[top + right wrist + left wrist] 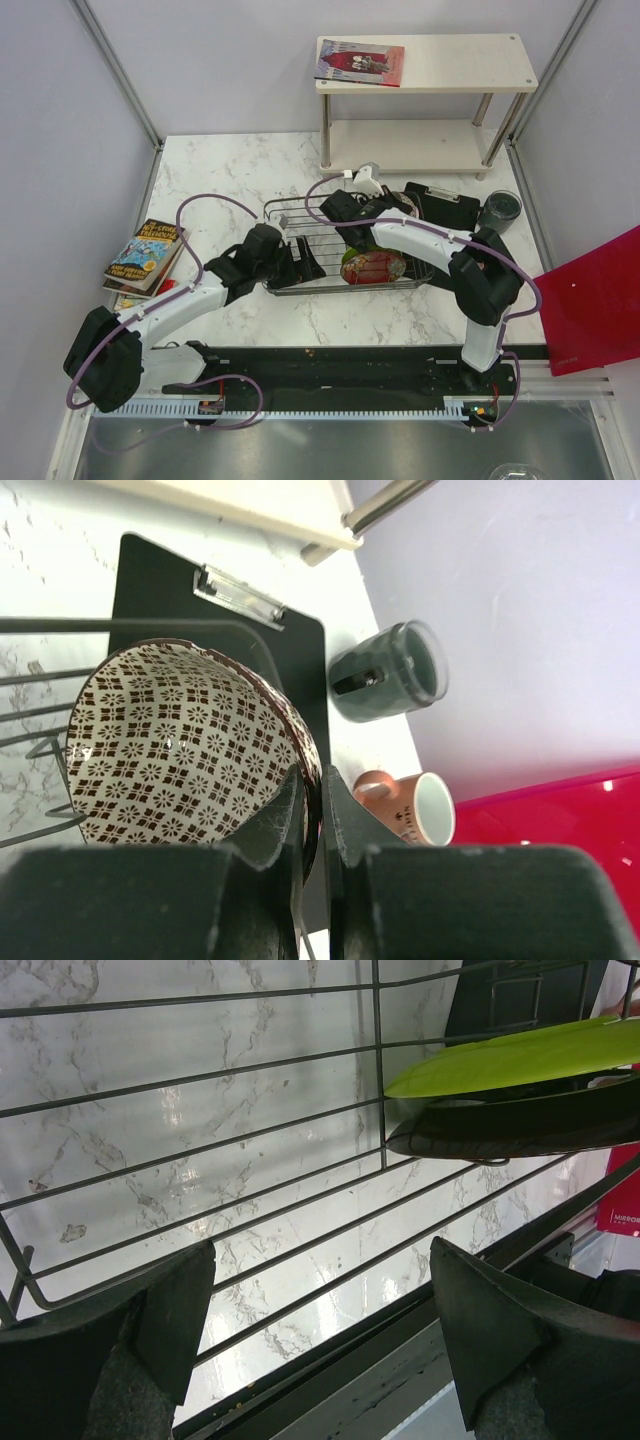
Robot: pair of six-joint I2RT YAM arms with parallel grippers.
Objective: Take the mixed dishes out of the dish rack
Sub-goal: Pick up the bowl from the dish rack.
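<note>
The dish rack (300,215) is a dark wire basket in the middle of the table. The lime-green plate (351,257) and the red patterned dish (374,268) lean in its near right part. My right gripper (322,792) is shut on the rim of the brown-and-white patterned bowl (170,745) at the rack's right end. The dark green-black cup (499,208) and the pink cup (410,808) lie on the table beyond the rack. My left gripper (320,1250) is open and empty over the rack's wires (250,1140), left of the green plate (520,1055).
A black clipboard (440,205) lies right of the rack, under the bowl's side. A stack of books (145,255) sits at the left edge. A white shelf (425,65) with a book (360,62) stands at the back. A red board (595,300) is at the right.
</note>
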